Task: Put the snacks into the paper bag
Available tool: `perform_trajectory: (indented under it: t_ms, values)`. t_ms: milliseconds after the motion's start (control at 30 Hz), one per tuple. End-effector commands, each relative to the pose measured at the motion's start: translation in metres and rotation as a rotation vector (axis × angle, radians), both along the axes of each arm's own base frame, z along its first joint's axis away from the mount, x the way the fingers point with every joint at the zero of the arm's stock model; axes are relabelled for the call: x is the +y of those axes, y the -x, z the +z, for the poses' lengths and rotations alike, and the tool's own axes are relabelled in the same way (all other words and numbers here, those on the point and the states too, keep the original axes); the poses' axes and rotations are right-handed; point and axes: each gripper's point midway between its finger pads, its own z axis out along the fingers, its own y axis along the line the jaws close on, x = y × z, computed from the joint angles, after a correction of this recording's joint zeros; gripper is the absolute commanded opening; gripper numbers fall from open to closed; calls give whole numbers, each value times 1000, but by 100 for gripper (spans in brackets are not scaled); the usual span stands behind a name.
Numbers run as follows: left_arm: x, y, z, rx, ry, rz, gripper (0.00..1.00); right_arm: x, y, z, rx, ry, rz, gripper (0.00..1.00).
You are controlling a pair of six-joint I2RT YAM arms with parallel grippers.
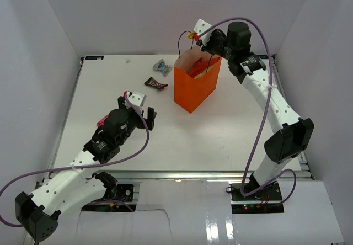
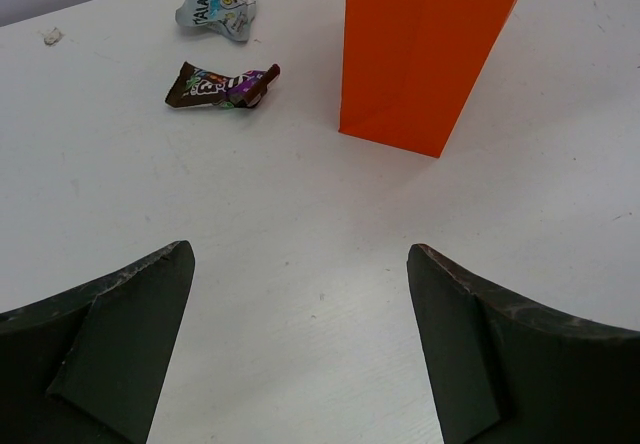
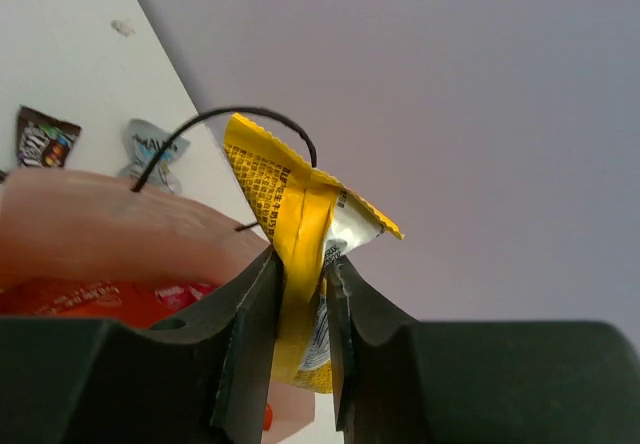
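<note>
Over the far right of the table (image 1: 231, 140), my right gripper (image 1: 194, 35) sits just above the mouth of the paper bag (image 1: 193, 90). Its jaws are clamped on a yellow packet (image 3: 300, 214), which sticks up from between them. Through the right wrist camera I can see the bag's pale inside wall and a thin black loop handle (image 3: 200, 119) arching beside the packet. Red wrappers (image 3: 90, 299) lie down inside the bag. My left gripper (image 2: 300, 254) hangs well above the left of the table, jaws wide apart with nothing between them. Beyond it, left of the bag, lies a brown candy bar (image 2: 222, 86). Farther back is a silvery-blue wrapper (image 2: 217, 9). The two are apart from each other and from the bag.
</note>
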Motion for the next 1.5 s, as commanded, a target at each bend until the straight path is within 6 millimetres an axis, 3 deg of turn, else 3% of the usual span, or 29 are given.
perform_trajectory:
  t_ms: [0,200,467,567,633,700,767,800,833,867,900,933,967,1000,1133,1167,1233,1267,1367,1400,1433,1467]
  values:
    - [2,-1,4,-20,8,6,98,-17,0,24,-135,66,-54,30]
    - [1,-1,7,-24,13,-1,98,-12,8,-2,-127,230,0,48]
    - [2,0,7,-26,14,0,98,-4,14,-5,-102,258,11,61]
    - [3,-1,7,-26,14,6,98,-1,25,6,-61,189,31,63]
    - [4,-2,7,-25,21,18,98,1,41,29,-51,115,66,64]
    - [5,-3,6,-20,33,32,98,0,66,50,11,-1,93,69]
    - [9,-6,4,-12,42,60,98,-2,86,56,69,-66,114,73]
    - [10,-8,3,-5,48,71,98,-7,107,67,102,-131,136,74]
    - [12,-10,2,4,62,92,98,-9,112,47,170,-139,141,74]
    - [13,-13,-3,21,63,106,98,-17,131,52,177,-166,156,74]
    - [15,-15,-6,38,64,122,98,-16,142,43,220,-178,193,74]
    - [19,-19,-6,53,85,156,98,-19,144,5,333,-183,184,74]
    - [23,-21,-10,75,87,188,98,-25,161,0,352,-197,200,74]
    - [28,-25,-17,115,119,243,98,-27,169,-42,471,-193,224,74]
    - [52,-31,-27,209,189,444,95,-37,206,-100,594,-189,275,75]
    - [57,-27,-35,260,233,507,93,-40,217,-129,648,-180,280,75]
    - [72,-27,-48,302,248,631,91,-41,227,-147,671,-194,317,75]
    - [80,-20,-61,359,269,713,91,-43,235,-169,717,-200,323,75]
    - [111,-26,-71,394,286,873,86,-44,246,-178,715,-176,359,76]
    - [108,-28,-78,443,321,843,86,-45,247,-180,713,-173,359,76]
    - [131,-34,-84,462,363,906,85,-45,248,-181,709,-172,363,76]
    - [139,-37,-89,487,408,929,85,-43,253,-181,714,-171,385,76]
